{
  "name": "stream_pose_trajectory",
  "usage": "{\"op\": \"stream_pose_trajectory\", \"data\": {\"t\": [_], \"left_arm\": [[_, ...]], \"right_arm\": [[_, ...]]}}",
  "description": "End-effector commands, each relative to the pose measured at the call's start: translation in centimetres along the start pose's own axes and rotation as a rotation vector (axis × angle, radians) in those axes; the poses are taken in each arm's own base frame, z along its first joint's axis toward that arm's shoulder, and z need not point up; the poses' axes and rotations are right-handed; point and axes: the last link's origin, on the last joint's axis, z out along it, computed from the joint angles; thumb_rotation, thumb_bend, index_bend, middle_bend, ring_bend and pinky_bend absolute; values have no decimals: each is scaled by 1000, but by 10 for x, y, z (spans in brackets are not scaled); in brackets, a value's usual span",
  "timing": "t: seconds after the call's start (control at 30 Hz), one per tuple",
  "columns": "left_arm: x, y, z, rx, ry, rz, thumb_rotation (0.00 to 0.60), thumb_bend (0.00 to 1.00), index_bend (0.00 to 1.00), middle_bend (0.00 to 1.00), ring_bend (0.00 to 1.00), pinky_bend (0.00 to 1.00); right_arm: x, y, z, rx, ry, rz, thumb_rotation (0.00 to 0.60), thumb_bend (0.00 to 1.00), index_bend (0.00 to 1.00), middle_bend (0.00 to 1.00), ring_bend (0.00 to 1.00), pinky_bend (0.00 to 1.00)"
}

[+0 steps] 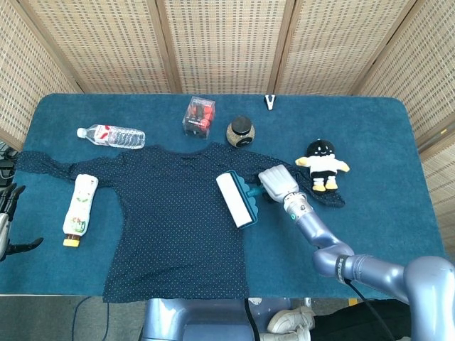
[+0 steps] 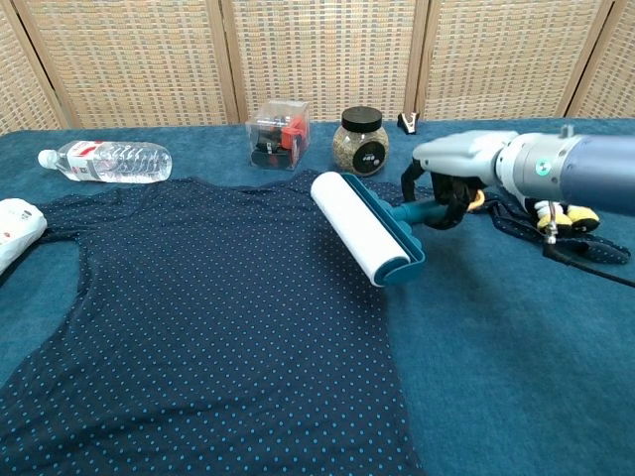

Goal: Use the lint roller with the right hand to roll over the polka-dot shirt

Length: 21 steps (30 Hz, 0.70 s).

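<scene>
Head view puts our white lint roller with its teal frame and handle on the right side of the dark navy polka-dot shirt, which is spread flat on the blue-carpeted tabletop. In the chest view the roller looks tilted, its far end raised a bit off the fabric. Our right hand has its fingers wrapped around the teal handle. Our left hand only peeks in at the left edge, so we can't tell how it's set. Just past the collar sit a clear box with red stuff inside and a black-lidded jar. A black-and-white plush toy is right of the hand, and a water bottle plus a white squeeze bottle sit over on the left.
</scene>
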Motion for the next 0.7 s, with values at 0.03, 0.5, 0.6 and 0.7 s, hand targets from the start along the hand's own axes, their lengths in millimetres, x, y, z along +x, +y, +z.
{"op": "stream_pose_trajectory", "data": {"t": [0.03, 0.5, 0.6, 0.7], "left_arm": [[1, 0, -2, -11, -2, -7, 600, 0, 0, 0, 0, 0], [6, -4, -2, -29, -17, -50, 600, 0, 0, 0, 0, 0], [6, -6, 1, -23, -25, -53, 600, 0, 0, 0, 0, 0], [5, -8, 5, -15, -34, -58, 600, 0, 0, 0, 0, 0]], "right_arm": [[32, -10, -13, 17, 63, -52, 600, 838, 720, 1000, 1000, 1000], [59, -130, 5, -18, 13, -317, 600, 905, 741, 1000, 1000, 1000], [57, -151, 11, -22, -29, -352, 600, 915, 747, 1000, 1000, 1000], [55, -174, 17, -20, -67, -386, 600, 921, 747, 1000, 1000, 1000]]}}
